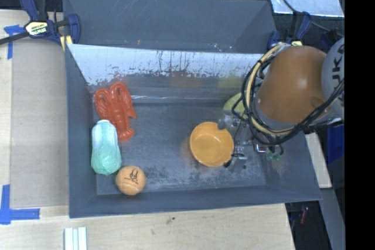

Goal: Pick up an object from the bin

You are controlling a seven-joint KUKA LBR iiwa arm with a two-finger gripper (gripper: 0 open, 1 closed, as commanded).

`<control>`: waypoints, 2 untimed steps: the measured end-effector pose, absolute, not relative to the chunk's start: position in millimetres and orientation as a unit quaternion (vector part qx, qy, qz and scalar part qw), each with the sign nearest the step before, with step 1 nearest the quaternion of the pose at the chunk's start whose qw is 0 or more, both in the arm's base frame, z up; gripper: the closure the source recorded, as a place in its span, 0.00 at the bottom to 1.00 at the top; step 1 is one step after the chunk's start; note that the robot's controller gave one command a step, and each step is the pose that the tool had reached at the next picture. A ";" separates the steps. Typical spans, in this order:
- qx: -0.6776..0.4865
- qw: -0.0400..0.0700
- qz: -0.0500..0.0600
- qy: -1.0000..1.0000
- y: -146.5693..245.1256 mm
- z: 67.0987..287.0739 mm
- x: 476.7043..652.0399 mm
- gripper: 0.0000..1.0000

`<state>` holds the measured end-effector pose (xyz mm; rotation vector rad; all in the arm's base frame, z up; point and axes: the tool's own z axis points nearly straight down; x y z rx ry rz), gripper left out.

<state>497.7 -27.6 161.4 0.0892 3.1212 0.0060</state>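
Part-letters "UK" on robot arm (336, 67), dark emblem on orange ball (130, 180) — unreadable

Soft, even light; pale glare along the far bin wall (176, 64)

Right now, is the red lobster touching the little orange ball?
No, the red lobster lies well apart from the orange ball.

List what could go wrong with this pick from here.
1. The gripper sits at the right rim of the orange bowl. Gripping so near a round rim may let it slip or tip.
2. A yellow-green thing lies partly hidden under the arm, close by, and could get knocked.
3. The arm works close to the bin's right wall, so contact there is possible.
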 end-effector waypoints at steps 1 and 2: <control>-0.100 0.000 0.000 0.995 -44.3 70.3 501.4 0.00; 0.179 0.010 0.003 0.984 -12.1 70.5 485.2 0.00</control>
